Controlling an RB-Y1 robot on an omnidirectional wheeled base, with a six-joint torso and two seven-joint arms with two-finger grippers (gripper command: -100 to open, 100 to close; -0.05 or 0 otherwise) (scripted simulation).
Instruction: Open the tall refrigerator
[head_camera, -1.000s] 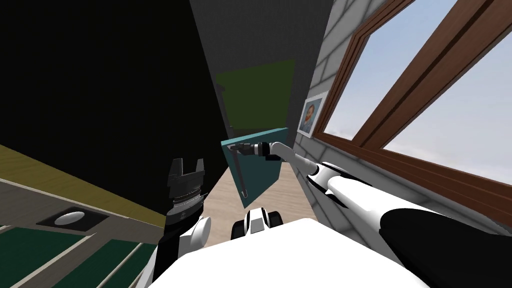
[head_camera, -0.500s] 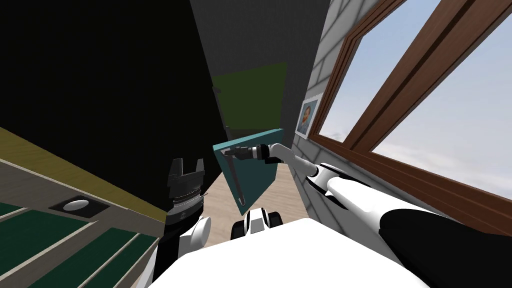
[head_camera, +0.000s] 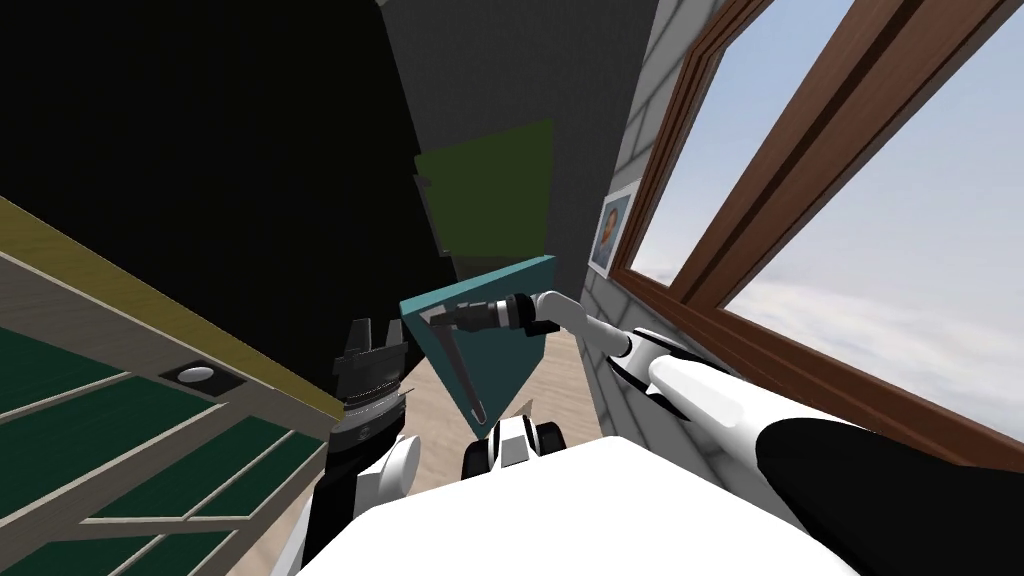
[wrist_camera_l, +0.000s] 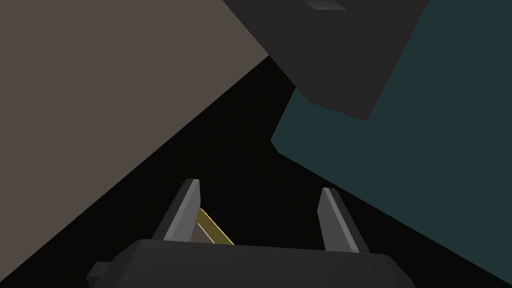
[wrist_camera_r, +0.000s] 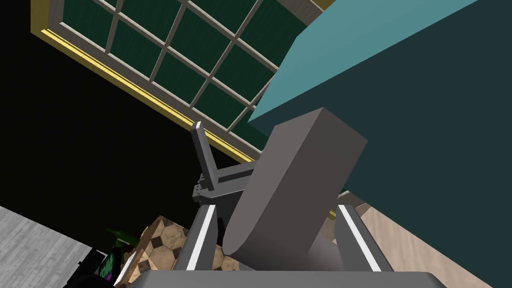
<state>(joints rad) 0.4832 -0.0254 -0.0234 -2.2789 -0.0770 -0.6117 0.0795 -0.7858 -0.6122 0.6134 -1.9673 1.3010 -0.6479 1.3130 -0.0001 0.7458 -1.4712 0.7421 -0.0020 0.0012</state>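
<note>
grey handle (wrist_camera_r: 300, 170), inside open right gripper (wrist_camera_r: 277, 212)

No text, number or sign is legible on the teal refrigerator door (head_camera: 507, 368), its handle (head_camera: 456, 366) or the framed picture (head_camera: 610, 232).

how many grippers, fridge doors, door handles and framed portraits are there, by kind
grippers: 2 (left gripper, open; right gripper, open around the handle)
teal door: 1
grey handle: 1
framed portrait: 1
total: 5
</note>
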